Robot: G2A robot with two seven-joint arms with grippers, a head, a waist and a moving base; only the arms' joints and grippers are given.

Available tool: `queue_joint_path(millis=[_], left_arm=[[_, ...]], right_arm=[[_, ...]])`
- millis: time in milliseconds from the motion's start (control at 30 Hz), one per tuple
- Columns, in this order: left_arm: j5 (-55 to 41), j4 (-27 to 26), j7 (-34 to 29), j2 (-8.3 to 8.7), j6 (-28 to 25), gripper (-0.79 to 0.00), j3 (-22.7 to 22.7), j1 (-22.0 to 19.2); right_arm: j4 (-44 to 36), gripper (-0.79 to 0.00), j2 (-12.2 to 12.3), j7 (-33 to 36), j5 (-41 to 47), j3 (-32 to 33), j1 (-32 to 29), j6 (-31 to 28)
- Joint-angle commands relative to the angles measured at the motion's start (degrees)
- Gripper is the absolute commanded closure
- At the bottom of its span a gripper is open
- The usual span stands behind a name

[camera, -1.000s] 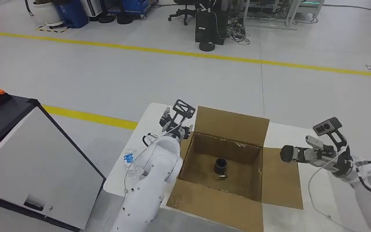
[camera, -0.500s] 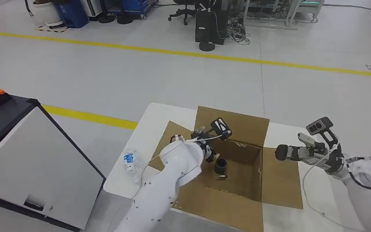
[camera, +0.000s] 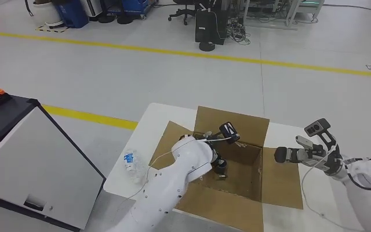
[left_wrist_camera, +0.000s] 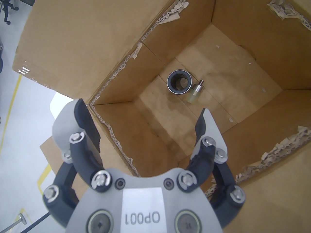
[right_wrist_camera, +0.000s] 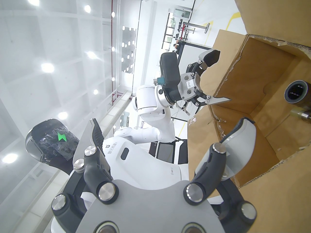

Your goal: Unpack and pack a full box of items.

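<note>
Partly hidden behind left arm [camera: 186,163]: black ring [left_wrist_camera: 171,83] in box [left_wrist_camera: 60,37]; left gripper [left_wrist_camera: 142,110], right gripper [right_wrist_camera: 170,122] jaws apart, empty.

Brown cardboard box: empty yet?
Not empty. In the brown cardboard box lie a black hollow cylinder and, beside it, a small metal-tipped translucent cylinder.

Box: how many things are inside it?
2. A black ring sits near the middle of the box floor; a small pale cylinder with a metal tip lies right beside it. Part of the floor behind the left gripper is hidden.
</note>
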Motion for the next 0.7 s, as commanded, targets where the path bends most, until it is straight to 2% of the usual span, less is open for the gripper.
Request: queue_joint_path(millis=[0, 100, 133, 267, 400, 500, 667], left_arm=[[0.00, 0.00, -0.01, 0.00, 0.00, -0.785, 0.00, 0.00], [-2.09, -0.29, 2.08, 0.01, -0.93, -0.785, 0.70, 1.47], [-2.37, 0.03, 1.64, 0.13, -2.72, -0.785, 1.15, 1.70], [-1.89, 0.63, -2.29, 0.14, -4.40, -0.785, 3.83, 2.11], [-6.02, 2.64, -5.07, -0.35, -2.40, -0.785, 4.92, 1.56], [-7.22, 7.11, -5.00, -1.15, 1.44, -0.785, 6.52, -0.41], [-11.73, 16.79, 0.41, -2.71, 6.08, -0.785, 7.73, -4.78]], right_arm=[[0.00, -0.785, 0.00, 0.00, 0.00, 0.00, 0.00, 0.00], [0.00, -0.785, 0.00, 0.00, 0.00, 0.00, 0.00, 0.00], [0.00, -0.785, 0.00, 0.00, 0.00, 0.00, 0.00, 0.00], [0.00, -0.785, 0.00, 0.00, 0.00, 0.00, 0.00, 0.00], [0.00, -0.785, 0.00, 0.00, 0.00, 0.00, 0.00, 0.00], [0.00, -0.785, 0.00, 0.00, 0.00, 0.00, 0.00, 0.00], [0.00, -0.785, 0.00, 0.00, 0.00, 0.00, 0.00, 0.00]])
